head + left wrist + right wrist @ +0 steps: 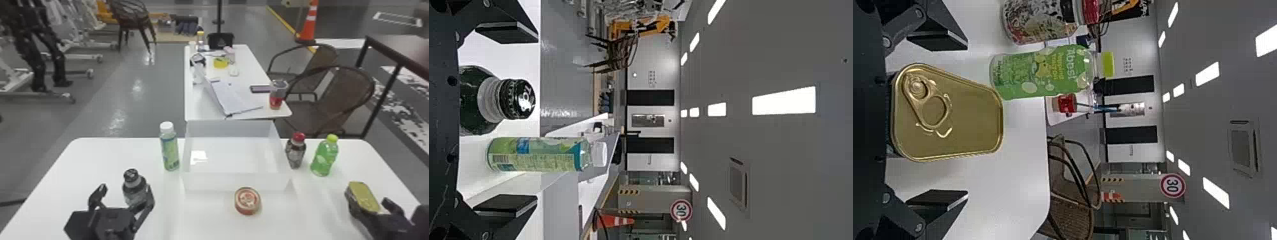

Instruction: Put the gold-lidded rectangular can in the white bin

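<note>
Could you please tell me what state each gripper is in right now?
Left gripper: open, not gripping the black-capped bottle.
Right gripper: open, not gripping the gold-lidded rectangular can.

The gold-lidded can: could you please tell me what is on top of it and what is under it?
The gold-lidded can has a metal pull tab on top. The white table shows around it, but whatever is directly underneath is covered by the can.
</note>
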Tool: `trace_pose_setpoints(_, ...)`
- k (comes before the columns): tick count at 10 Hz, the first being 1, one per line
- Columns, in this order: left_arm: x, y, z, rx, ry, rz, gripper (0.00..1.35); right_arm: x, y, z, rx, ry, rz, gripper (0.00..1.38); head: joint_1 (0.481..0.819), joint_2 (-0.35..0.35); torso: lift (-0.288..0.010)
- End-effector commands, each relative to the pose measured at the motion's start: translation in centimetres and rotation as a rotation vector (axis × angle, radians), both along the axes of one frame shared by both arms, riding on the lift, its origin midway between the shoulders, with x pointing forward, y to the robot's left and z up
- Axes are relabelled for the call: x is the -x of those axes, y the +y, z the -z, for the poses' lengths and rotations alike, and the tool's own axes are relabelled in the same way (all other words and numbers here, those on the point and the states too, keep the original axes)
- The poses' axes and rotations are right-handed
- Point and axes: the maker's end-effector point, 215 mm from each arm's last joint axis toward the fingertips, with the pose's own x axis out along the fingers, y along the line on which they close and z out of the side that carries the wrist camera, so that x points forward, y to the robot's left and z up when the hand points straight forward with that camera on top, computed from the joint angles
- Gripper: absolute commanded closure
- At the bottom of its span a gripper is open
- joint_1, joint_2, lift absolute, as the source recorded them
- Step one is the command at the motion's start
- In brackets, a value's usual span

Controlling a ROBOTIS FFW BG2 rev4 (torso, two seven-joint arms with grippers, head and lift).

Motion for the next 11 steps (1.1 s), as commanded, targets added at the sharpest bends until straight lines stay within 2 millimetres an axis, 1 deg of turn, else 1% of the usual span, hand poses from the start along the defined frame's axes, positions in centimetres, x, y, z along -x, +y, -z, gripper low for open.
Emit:
trace_pose_setpoints(1,0.0,0.2,0.1,-0.003,0.001,0.001,0.16,-0.4,0.2,0.1,0.0,0.005,-0.004,0.39,0.549,0.0,-0.1)
trace_pose_setpoints(2,-0.1,0.2,0.1,-0.006,0.001,0.002,0.16,-0.5,0.5,0.5,-0.008,0.011,-0.011,0.71,0.549,0.0,-0.1)
trace_pose_setpoints(3,-0.1,0.1,0.1,-0.006,0.001,0.004,0.16,-0.5,1.0,0.7,-0.008,0.016,-0.019,0.81,0.549,0.0,-0.1)
trace_pose_setpoints(5,-0.1,0.2,0.0,-0.006,0.0,0.002,0.16,-0.3,1.3,0.7,-0.02,0.008,-0.016,0.82,0.549,0.0,-0.1)
trace_pose_setpoints(7,-0.3,0.1,0.0,-0.006,-0.002,0.007,0.16,-0.2,1.4,0.2,-0.037,-0.012,-0.008,0.83,0.549,0.0,-0.1)
trace_pose_setpoints(8,-0.3,0.0,0.1,-0.006,-0.002,0.01,0.16,0.0,1.8,-0.8,-0.048,-0.041,-0.007,0.83,0.549,0.0,-0.1)
trace_pose_setpoints(9,-0.4,-0.1,0.0,-0.006,-0.003,0.012,0.16,0.3,2.6,-2.2,-0.066,-0.064,-0.013,0.83,0.549,0.0,-0.1)
trace_pose_setpoints(10,-0.4,-0.1,0.1,-0.006,-0.002,0.012,0.16,0.4,4.1,-3.4,-0.083,-0.06,-0.037,0.83,0.549,0.0,-0.1)
trace_pose_setpoints(11,-0.4,-0.1,0.1,-0.004,-0.002,0.011,0.16,0.1,6.3,-5.2,-0.093,-0.067,-0.081,0.83,0.549,0.0,-0.1)
